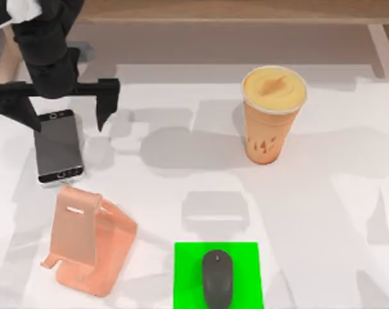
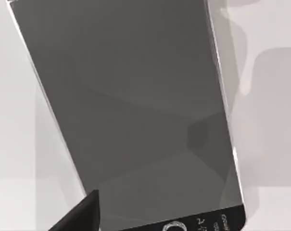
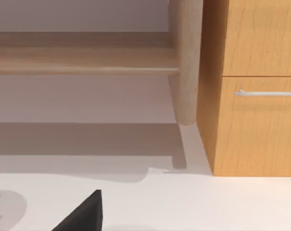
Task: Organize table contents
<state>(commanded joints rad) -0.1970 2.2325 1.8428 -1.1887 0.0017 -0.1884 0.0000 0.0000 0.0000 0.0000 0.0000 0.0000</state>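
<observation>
From above, the left gripper hung over the far end of a flat black-and-silver smartphone with a grey screen, its two dark fingers spread wide, one to each side of the phone's far end and gripping nothing. The smartphone lay face up on the broad white tabletop, just beyond a salmon-pink plastic phone stand. To the right of the phone, well apart, a tall orange drink cup with a domed lid stood upright. On the near side of the phone stand's right, a small dark grey computer mouse sat on a bright green square pad.

In the left wrist view, the smartphone appeared close up, its grey glass plain and unlit, a silver rim along its edges and a black band with a round button at one end; a dark fingertip showed over the phone's button end.

The right wrist view showed a light wooden shelf, a wooden cabinet with a metal handle beside the shelf, and one dark fingertip of the right gripper; whether that gripper's fingers were spread or pressed together cannot be told.
</observation>
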